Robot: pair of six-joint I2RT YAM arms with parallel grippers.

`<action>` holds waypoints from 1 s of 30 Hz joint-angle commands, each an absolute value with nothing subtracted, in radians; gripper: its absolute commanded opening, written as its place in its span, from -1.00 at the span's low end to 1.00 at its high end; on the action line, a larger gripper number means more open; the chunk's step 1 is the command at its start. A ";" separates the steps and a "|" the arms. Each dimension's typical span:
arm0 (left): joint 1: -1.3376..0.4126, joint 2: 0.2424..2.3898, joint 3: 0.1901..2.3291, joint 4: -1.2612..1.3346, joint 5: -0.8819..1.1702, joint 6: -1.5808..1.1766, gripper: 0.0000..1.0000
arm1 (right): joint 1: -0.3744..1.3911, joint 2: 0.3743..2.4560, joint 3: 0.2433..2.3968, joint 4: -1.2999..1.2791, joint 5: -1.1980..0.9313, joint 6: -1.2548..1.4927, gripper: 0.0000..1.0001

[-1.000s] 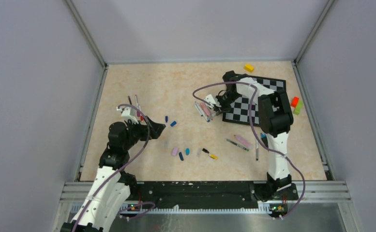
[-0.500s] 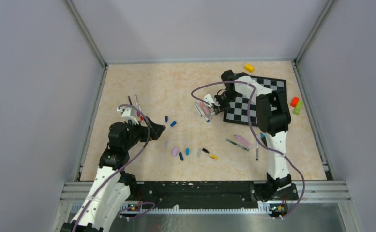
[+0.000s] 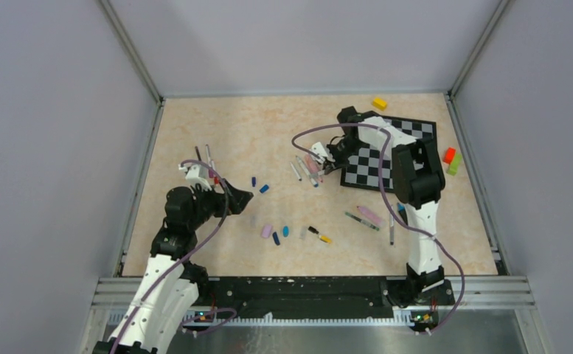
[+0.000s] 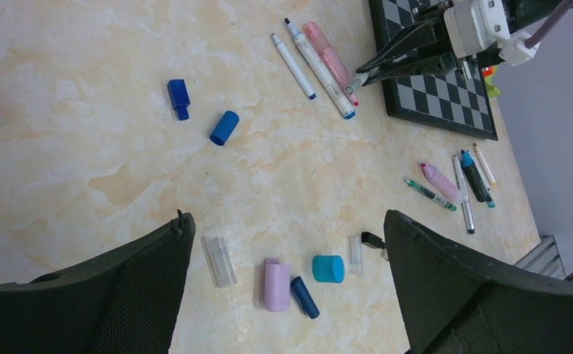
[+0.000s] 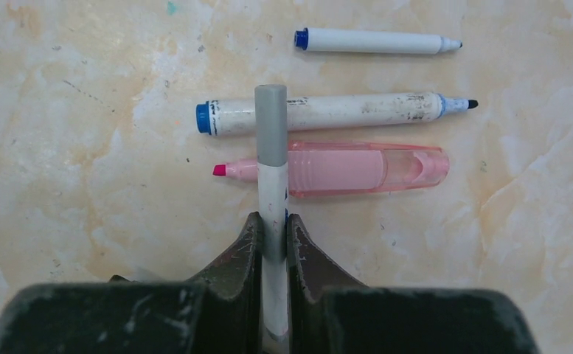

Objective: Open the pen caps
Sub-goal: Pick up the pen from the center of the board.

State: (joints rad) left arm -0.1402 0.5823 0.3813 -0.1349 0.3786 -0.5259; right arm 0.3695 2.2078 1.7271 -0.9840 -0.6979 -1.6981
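Grey cap (image 5: 271, 125) was unopened; your right jaws were clamped on its white pen (image 5: 273, 195), left jaws wide apart. Pulling could've slid the thin barrel out.

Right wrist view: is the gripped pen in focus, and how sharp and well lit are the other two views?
Right wrist view: the grey-capped pen is sharp, the right hand near the lens soft; left wrist view: the blue cap is sharp, the left hand dark and slightly blurred; top external view: even light, faint shadows, small things lack detail.
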 commanded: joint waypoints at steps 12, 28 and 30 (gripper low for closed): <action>-0.139 0.641 0.320 0.219 0.724 -0.696 0.95 | 0.377 1.798 1.382 -0.813 -1.070 -1.530 -1.00; -0.425 0.736 0.286 0.538 0.580 -0.866 0.93 | 0.167 1.281 0.662 0.314 -1.210 0.141 -1.00; -0.470 0.781 0.287 0.593 0.531 -0.882 0.94 | 0.161 1.277 0.620 0.340 -1.239 0.176 -1.00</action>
State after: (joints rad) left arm -0.3985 0.7238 0.2768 0.4423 0.6605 -0.8520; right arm 0.2054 1.3224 0.6918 0.0784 -1.1313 -0.1436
